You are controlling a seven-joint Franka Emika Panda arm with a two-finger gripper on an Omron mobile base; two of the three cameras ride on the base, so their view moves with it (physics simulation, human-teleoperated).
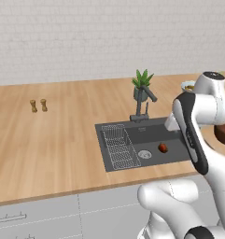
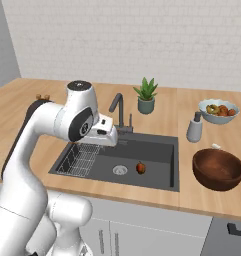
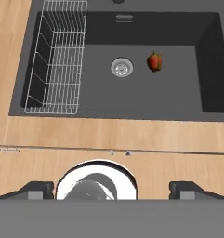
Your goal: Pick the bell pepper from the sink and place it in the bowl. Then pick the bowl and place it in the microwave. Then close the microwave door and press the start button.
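Our hand (image 3: 111,188) hangs above the near edge of the desk (image 3: 108,135), its fingers spread wide apart and holding nothing. Beyond it, we see the bell pepper (image 3: 154,62) on the floor of the sink (image 3: 146,97), just beside the drain (image 3: 121,67). Farther right, the bowl (image 2: 218,169) stands on the desk.

Small red-orange bell pepper (image 3: 154,62) with a dark stem top, resting on the floor of the sink (image 3: 187,100) just beside the round drain (image 3: 121,67), apparently upright, though it is too small to be sure. The sink is a dark grey rectangular basin set into the wooden counter, with a wire rack (image 3: 57,60) along one side, well apart from the pepper. The deep reddish-brown bowl (image 2: 218,169) stands upright and empty on the counter beside the sink.
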